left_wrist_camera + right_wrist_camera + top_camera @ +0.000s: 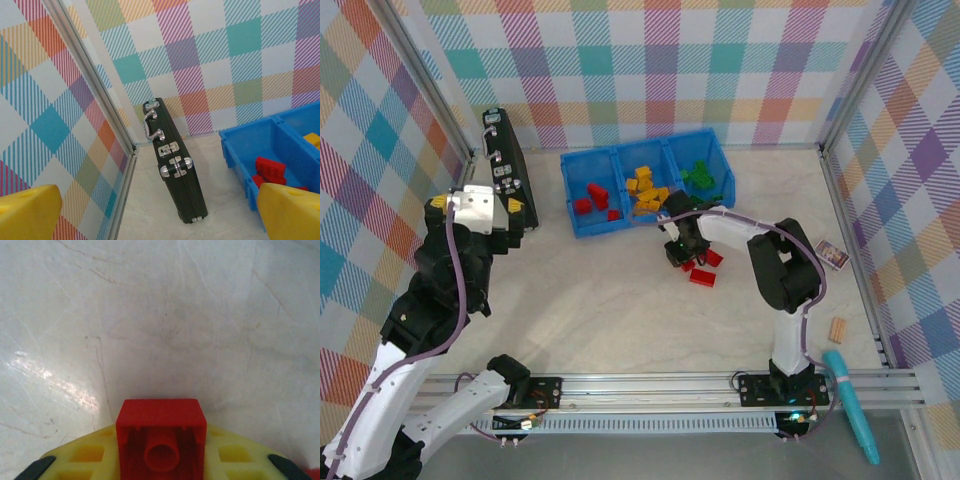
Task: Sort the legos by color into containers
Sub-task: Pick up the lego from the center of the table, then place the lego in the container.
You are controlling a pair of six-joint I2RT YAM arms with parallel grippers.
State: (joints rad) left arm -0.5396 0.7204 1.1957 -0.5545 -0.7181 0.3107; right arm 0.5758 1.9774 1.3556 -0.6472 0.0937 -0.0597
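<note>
Left tool (478, 205): spread, empty, idle beside black latched case (175, 175), clear of the work. Right tool (677, 250): pinching red lego (161, 432) near table (160, 315). Likely destination, leftmost compartment of blue containers (582, 222), lies at 10 o'clock.

Three joined bins (595, 228) sit at the back of the desk (620, 320), legos (645, 190) inside each. A case (506, 165) stands left of them. Loose legos (703, 277) lie just before them, one lego (161, 437) in the right gripper (676, 250).

Blue bins (578, 175): three. Black case (505, 165): one. Wooden block (837, 330): one.
</note>
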